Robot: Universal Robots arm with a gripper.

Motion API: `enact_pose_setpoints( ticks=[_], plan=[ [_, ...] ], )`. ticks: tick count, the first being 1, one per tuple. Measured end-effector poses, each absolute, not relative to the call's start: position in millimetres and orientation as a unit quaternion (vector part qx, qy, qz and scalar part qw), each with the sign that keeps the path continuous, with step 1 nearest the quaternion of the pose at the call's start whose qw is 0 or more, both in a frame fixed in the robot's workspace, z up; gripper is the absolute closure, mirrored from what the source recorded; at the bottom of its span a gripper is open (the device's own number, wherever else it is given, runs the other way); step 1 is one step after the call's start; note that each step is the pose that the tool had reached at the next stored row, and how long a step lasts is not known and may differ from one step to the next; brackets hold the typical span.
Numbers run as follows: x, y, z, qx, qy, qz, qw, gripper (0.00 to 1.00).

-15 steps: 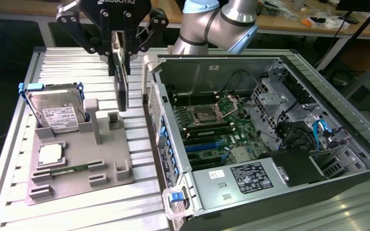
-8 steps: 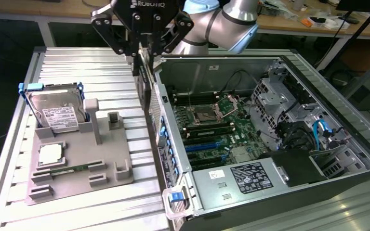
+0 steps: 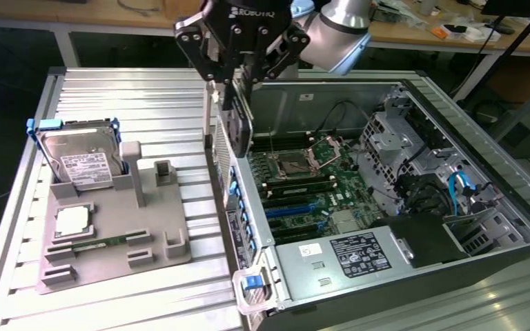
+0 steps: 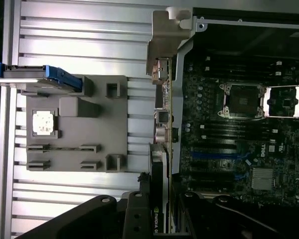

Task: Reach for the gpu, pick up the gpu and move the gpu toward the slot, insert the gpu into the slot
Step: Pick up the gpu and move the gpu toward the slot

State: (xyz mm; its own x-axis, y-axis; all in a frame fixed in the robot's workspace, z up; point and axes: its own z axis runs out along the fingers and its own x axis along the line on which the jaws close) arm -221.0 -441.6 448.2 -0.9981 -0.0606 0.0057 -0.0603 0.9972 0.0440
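One gray fixture plate (image 3: pixel 118 227) lies at the exterior view's left on the slatted metal table (image 3: pixel 136 96). A silver hard drive (image 3: pixel 81 164) is propped upright in its upper-left holder, with a square processor chip (image 3: pixel 72 221) below it and a slim memory stick (image 3: pixel 94 243) lower still. At top centre of the frame the gripper (image 3: pixel 239 79) is clamped on the upper edge of the gpu (image 3: pixel 237 127). The card hangs edge-on, clear of the table, just over the left wall of the open computer case (image 3: pixel 366 93). Further right, inside the case, lies the motherboard (image 3: pixel 311 172). The blue slot (image 3: pixel 295 205) sits on it at lower centre, apart from the card. In the wrist view the card's edge runs alongside the case wall.
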Motion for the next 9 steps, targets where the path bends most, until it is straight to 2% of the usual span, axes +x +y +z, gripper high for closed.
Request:
enact_pose_setpoints(
  ticks=[9],
  plan=[
    [-179.7,-441.6,445.2,0.030,-0.999,-0.022,0.004,0.73]
  ],
)
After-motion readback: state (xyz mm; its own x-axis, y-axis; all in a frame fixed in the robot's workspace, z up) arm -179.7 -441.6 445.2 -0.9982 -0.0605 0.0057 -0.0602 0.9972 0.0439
